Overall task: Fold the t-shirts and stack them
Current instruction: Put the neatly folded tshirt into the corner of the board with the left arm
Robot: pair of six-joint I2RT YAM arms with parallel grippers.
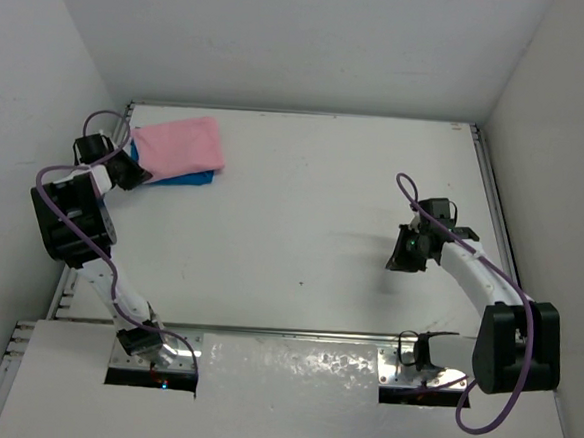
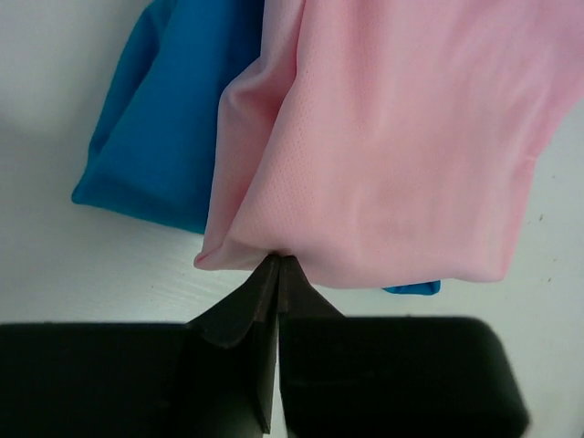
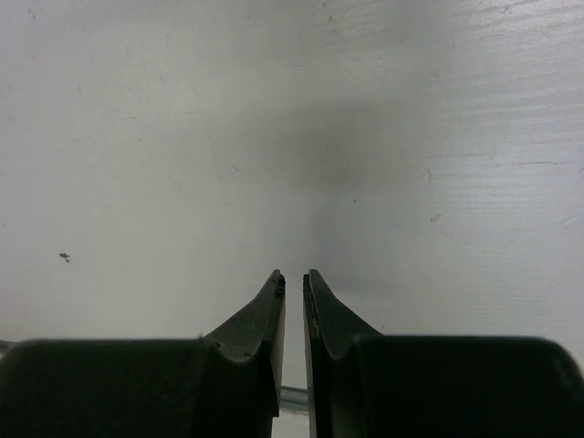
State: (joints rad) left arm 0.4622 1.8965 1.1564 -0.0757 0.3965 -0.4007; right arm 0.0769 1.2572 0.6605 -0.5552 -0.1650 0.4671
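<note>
Now the light pink t-shirt (image 1: pixel 180 143) lies folded at the far left corner of the bench (image 1: pixel 303 210), resting on top of the bright blue t-shirt (image 1: pixel 193 179), whose edge peeks out along the near side. The left hand (image 2: pixel 277 262) sits low at the pink shirt's near edge, its jaws pressed together with the tips touching the hem; whether any cloth is caught between them cannot be told. The right hand (image 3: pixel 294 276) hovers over bare bench, well apart from the shirts, its jaws a narrow slit apart, holding nothing.
</note>
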